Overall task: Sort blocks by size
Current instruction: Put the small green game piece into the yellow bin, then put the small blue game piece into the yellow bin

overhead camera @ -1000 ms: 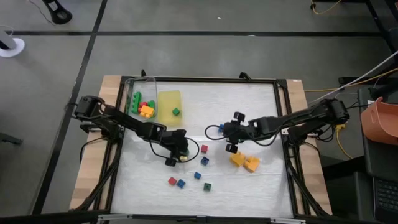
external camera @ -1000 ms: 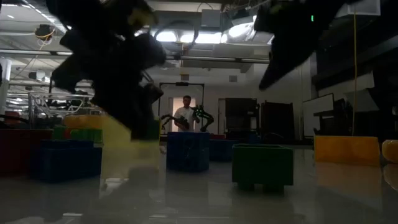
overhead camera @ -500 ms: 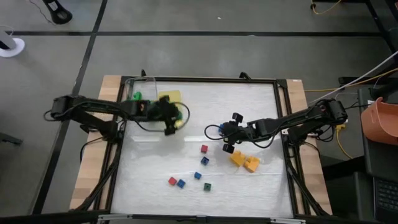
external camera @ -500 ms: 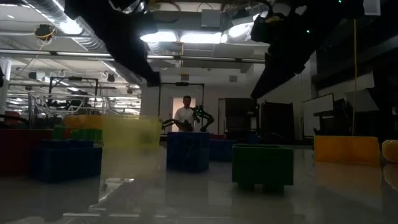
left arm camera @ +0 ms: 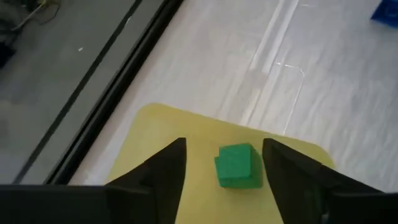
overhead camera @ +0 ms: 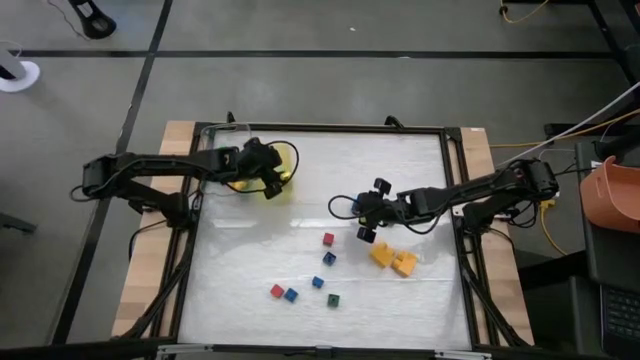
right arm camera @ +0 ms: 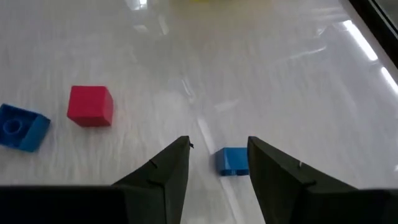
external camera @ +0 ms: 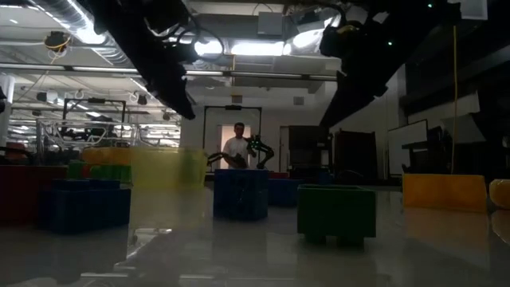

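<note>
My left gripper (overhead camera: pixel 271 181) hangs open over the flat yellow tray (overhead camera: pixel 285 160) at the table's far left. In the left wrist view a small green block (left arm camera: pixel 237 165) lies on the tray (left arm camera: pixel 174 124), beyond the gap between my fingers and untouched. Near the table's middle, my right gripper (overhead camera: pixel 362 212) is open and tilted down. A small blue block (right arm camera: pixel 233 160) lies on the table in line with its gap, also untouched. A red block (right arm camera: pixel 91 106) and another blue block (right arm camera: pixel 22 127) lie farther off.
A clear container (overhead camera: pixel 222 130) stands beside the tray, partly under my left arm. Two orange bricks (overhead camera: pixel 393 259) lie near my right gripper. Small red (overhead camera: pixel 277 291), blue (overhead camera: pixel 317 282) and green (overhead camera: pixel 333 299) blocks are scattered toward the near edge. A black frame (overhead camera: pixel 455 200) borders the table.
My left gripper has risen from the table's middle and swung toward the far left, ending over the yellow tray; it has also turned on the way.
</note>
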Tool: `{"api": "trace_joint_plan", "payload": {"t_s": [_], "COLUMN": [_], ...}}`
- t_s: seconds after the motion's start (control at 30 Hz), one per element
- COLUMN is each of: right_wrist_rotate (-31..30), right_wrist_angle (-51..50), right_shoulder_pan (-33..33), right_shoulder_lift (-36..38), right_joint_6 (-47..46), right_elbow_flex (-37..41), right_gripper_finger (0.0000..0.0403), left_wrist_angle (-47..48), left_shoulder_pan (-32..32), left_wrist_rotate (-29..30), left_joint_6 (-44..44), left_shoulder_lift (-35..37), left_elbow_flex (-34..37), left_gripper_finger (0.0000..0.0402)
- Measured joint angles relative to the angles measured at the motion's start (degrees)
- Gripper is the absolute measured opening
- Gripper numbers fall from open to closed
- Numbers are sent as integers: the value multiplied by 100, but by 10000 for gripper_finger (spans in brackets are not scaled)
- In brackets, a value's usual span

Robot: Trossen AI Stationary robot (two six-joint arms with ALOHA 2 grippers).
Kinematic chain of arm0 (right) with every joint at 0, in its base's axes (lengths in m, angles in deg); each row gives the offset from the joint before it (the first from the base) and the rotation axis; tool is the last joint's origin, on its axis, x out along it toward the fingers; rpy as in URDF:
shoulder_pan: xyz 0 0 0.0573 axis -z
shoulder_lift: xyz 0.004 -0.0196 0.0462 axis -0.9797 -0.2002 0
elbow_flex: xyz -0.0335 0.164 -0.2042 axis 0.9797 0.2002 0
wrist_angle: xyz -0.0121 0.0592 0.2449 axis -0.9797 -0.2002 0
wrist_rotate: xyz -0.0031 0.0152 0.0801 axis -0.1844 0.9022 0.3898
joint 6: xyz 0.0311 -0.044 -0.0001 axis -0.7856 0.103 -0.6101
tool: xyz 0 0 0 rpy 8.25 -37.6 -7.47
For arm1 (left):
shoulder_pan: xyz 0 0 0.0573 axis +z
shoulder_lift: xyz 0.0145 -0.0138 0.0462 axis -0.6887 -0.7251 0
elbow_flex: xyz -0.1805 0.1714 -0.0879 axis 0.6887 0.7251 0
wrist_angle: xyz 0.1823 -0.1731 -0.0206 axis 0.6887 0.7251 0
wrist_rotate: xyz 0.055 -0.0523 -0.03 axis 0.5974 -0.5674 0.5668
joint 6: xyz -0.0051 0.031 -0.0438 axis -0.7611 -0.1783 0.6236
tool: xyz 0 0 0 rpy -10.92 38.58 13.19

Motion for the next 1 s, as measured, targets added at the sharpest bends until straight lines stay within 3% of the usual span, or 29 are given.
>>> {"api": "trace_joint_plan", "payload": {"t_s": [0.17,0.4,0.77,1.0], "right_wrist_rotate": [122,123,943,787], "right_wrist_angle": [-8,-6,3,7], "right_shoulder_pan": [288,711,1020,1017], "right_shoulder_lift": [-2,-2,-693,-809], "right_joint_6": [1,1,178,365], "right_elbow_flex": [0,0,-7,-7], "right_gripper_finger": [161,161,170,198], "left_wrist_angle": [71,793,890,886], "left_shoulder_pan": [-16,-243,-621,-687], "left_wrist_rotate": [-107,-977,-980,-980], "left_joint_6": [441,809,877,877], "left_shoulder_lift": [181,559,592,592], "left_elbow_flex": [-2,0,0,0], "left_gripper_finger": [216,200,192,193]}}
